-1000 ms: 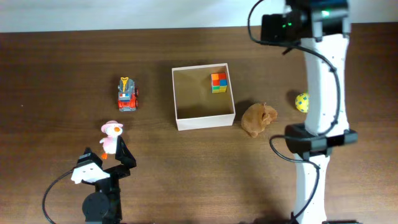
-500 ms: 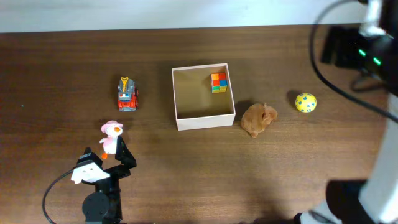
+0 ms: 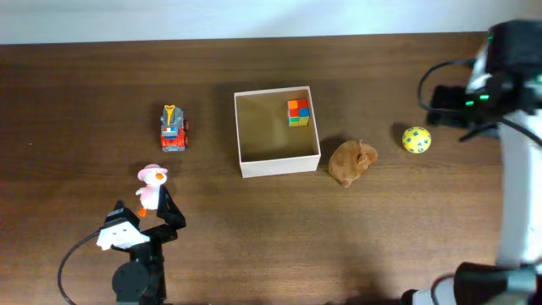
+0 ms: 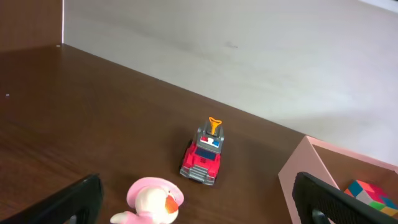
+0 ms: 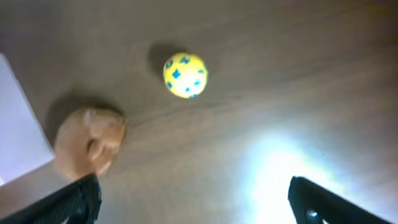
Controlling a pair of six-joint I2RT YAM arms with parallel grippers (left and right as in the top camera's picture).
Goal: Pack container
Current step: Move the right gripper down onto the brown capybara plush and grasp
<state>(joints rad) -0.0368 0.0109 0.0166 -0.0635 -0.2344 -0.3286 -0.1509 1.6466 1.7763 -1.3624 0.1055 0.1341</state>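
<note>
Our left gripper (image 4: 200, 202) and right gripper (image 5: 199, 202) both hang wide and empty, with one toy packed.

Overhead, the square white-walled cardboard container (image 3: 279, 164) lies ahead-right of the left gripper and holds a multi-coloured cube (image 3: 297, 112). From the left wrist, a pink duck figure (image 4: 152, 202) sits just ahead of the spread jaws, a red toy truck (image 4: 202, 158) beyond; a careless close may topple the duck. From the right wrist, a yellow blue-spotted ball (image 5: 185, 74) lies ahead, a brown hamster figure (image 5: 90, 140) ahead-left; a one-sided nudge may roll the ball away.
</note>
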